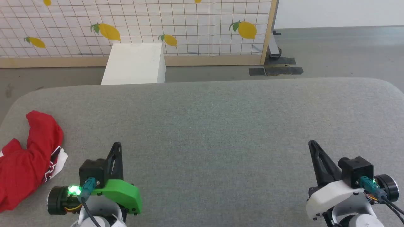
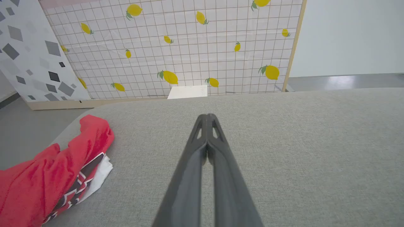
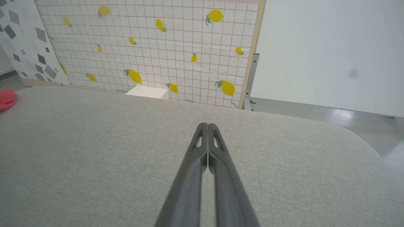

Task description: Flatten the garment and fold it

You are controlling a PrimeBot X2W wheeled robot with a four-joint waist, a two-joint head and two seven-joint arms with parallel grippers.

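Note:
The garment [image 1: 28,157] lies crumpled at the table's far left edge, red with a white panel and striped trim peeking out at its right side. In the left wrist view the garment [image 2: 53,176] sits to the left of my fingers. A small red corner of the garment [image 3: 6,94] shows at the left edge of the right wrist view. My left gripper [image 1: 117,145] is shut and empty, just right of the cloth and apart from it. My right gripper [image 1: 312,143] is shut and empty over bare table at the lower right.
The grey fabric-covered table [image 1: 208,119] has rounded far corners. Beyond its far edge stand a white box [image 1: 135,63] on the floor and a lemon-patterned grid screen [image 1: 142,25]. A metal foot and black floor plates [image 1: 274,69] lie at the screen's right end.

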